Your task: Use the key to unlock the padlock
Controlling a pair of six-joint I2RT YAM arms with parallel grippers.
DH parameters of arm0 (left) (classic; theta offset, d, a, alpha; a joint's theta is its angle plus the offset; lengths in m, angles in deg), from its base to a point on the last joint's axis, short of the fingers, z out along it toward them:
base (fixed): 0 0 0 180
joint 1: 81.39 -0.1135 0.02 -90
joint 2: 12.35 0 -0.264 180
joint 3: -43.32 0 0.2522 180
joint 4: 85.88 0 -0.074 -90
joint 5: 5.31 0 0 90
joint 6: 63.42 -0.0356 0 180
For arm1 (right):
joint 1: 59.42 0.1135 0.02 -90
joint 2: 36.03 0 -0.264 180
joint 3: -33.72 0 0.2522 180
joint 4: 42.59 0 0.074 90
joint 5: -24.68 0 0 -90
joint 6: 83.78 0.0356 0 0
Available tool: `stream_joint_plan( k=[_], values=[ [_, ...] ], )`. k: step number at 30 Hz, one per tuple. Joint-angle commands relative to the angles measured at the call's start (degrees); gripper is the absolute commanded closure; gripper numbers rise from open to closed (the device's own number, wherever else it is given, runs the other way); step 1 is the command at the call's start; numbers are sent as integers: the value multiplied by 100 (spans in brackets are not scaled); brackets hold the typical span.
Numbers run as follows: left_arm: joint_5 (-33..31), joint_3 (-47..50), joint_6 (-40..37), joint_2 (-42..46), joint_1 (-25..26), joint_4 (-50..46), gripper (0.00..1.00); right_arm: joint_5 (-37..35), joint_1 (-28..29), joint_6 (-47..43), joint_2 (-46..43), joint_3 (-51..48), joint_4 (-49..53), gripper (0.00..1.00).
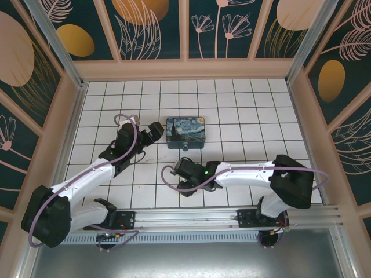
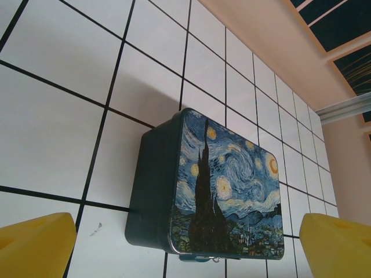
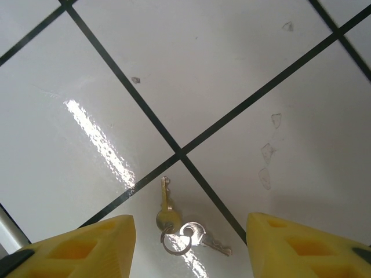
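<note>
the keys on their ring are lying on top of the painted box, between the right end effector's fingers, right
No: the keys lie on bare white tile, not on the painted box. They are between the right end effector's fingers, as the right wrist view shows.

The left fingers [image 1: 156,129] point at the painted box [image 1: 185,132] just beside them, the right arm [image 1: 243,172] near it.

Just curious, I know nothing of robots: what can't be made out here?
- Left wrist view: tiny blue padlock at the front of the painted blue-and-yellow box, just above the bottom edge; lock state unclear.
- Right wrist view: thin metal keys on a ring, teeth too small to read.
</note>
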Motion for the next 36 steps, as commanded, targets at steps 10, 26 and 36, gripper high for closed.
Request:
stream_joint_plan(
  k=[10,26,36],
  values=[
    [103,-79,75,-91,-39,177,1,197,34,-78,512,-83,14,47],
    [227,11,151,-196,-82,388,1,228,151,194,849,-225,-109,74],
    [475,51,221,-344,-84,618,1,827,-383,241,667,-270,-539,100]
  ],
)
